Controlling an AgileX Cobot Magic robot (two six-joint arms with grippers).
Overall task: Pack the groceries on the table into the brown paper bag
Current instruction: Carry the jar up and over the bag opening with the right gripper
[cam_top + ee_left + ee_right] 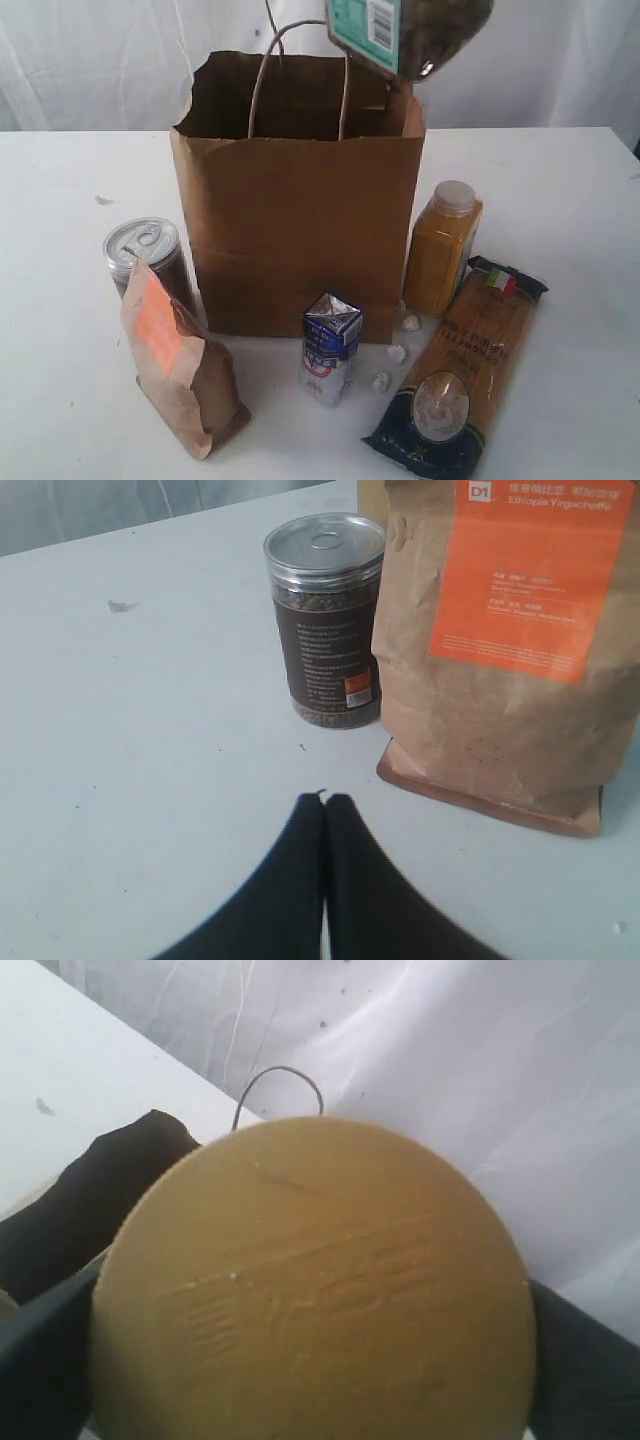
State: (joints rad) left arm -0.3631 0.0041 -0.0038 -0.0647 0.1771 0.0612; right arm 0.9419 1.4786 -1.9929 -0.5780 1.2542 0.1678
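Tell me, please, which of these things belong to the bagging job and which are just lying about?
Job: brown paper bag, can, kraft pouch, carton, juice bottle, pasta packet, yellow-lidded jar above the bag.
Lying about: small white lumps by the bag's base; white curtain behind.

Tall brown paper bag [300,230]: matt, creased kraft.
Dark silver-topped can [325,620]: shiny metal lid.
Long pasta packet [460,370]: glossy film.
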